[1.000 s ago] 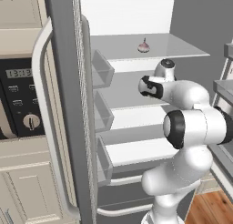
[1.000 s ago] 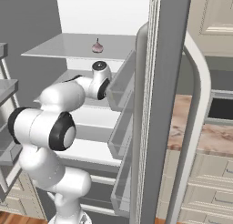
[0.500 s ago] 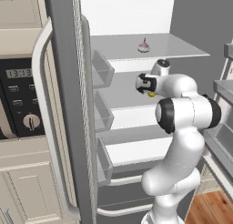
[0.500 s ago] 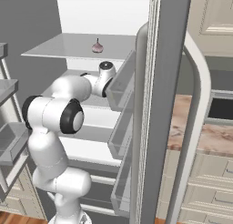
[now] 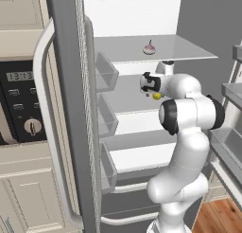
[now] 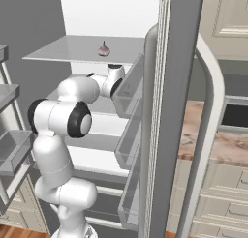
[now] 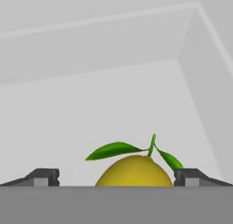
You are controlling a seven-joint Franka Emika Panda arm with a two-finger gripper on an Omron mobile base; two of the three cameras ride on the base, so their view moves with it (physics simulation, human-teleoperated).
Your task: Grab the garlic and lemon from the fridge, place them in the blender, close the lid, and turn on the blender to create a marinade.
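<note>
Two dark fingertips (image 7: pixel 43 177), spread wide and gripping nothing, flanking the lemon (image 7: pixel 134 171), which sits closer to the right fingertip on the fridge's (image 5: pixel 66 85) middle shelf. Gripper (image 5: pixel 152 89) reached into the open fridge from the left base view, forearm swung inward and elbow raised compared with a second ago; jaws unchanged, fully apart. Judged meaning: approach to the lemon nearly complete, closing on it next. Garlic (image 5: pixel 149 49) untouched on the upper glass shelf (image 5: pixel 189 49), near its middle, well above the hand; also visible from the right (image 6: pixel 103 50). White shelf surface and white back wall around the lemon, bare. Clear door bins (image 6: pixel 128 94) along the open door's inner edge. Black-panelled oven (image 5: pixel 21 99) with dial beside the fridge's left side; stone counter (image 6: pixel 223 140) to the right.
</note>
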